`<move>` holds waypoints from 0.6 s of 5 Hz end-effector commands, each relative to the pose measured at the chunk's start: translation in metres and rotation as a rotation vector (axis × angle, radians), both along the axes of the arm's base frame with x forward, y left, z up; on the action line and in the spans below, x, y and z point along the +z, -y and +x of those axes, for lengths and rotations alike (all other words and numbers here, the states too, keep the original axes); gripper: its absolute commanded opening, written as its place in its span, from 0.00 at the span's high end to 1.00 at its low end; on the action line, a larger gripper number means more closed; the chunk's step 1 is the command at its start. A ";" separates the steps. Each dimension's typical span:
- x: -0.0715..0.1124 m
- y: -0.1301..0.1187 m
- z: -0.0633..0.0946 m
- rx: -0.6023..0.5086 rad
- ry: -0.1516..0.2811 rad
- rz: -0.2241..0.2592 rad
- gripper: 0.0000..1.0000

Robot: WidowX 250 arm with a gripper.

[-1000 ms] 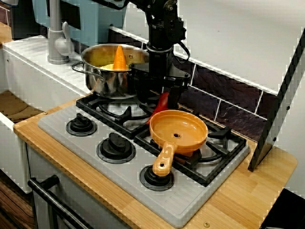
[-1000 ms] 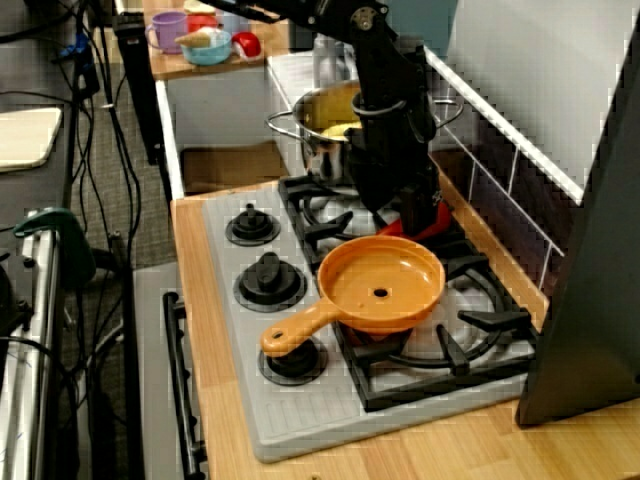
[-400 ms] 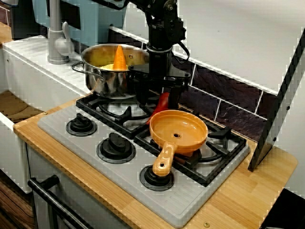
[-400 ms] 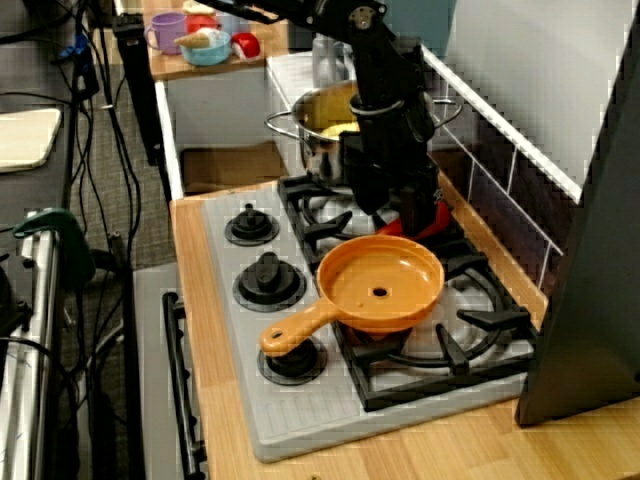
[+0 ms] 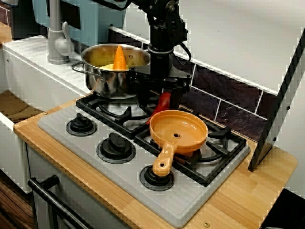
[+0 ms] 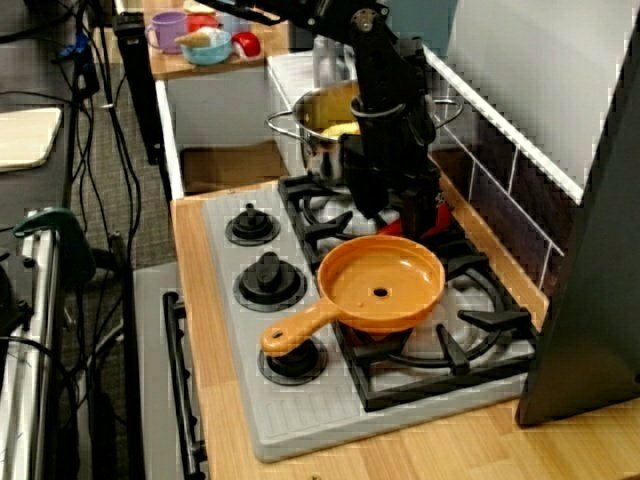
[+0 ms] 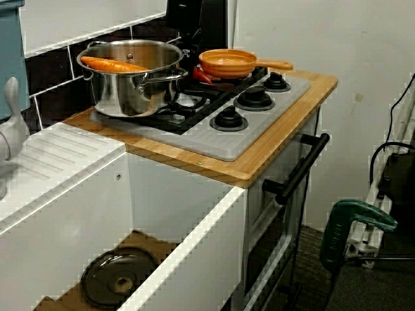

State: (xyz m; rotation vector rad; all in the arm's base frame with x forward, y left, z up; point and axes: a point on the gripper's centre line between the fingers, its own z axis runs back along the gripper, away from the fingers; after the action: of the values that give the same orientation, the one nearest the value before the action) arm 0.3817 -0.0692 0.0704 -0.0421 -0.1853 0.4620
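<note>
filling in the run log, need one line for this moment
gripper | at red object | behind orange pan | beside pot | jaws unclear

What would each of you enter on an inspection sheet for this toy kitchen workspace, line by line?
Surface: grey hob with black grates, set on a wooden counter.
Job's things: red item on the rear grate at the gripper; orange pan just in front of it.
Clutter: steel pot holding a carrot; dark lid down in the sink.
Grippers: gripper low at the red item; jaw state unclear.
Cables: black cable on the arm; loose cables hanging beside the counter.
Surroundings: tap, tiled wall, green clamp.
</note>
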 end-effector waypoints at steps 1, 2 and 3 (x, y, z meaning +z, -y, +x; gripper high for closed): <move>0.025 0.000 0.012 0.022 0.084 -0.007 0.00; 0.021 -0.001 0.015 0.033 0.078 -0.006 0.00; 0.020 -0.001 0.017 0.043 0.087 0.005 0.00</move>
State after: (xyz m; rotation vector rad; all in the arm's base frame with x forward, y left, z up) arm 0.3912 -0.0671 0.0736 -0.0324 -0.2189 0.5209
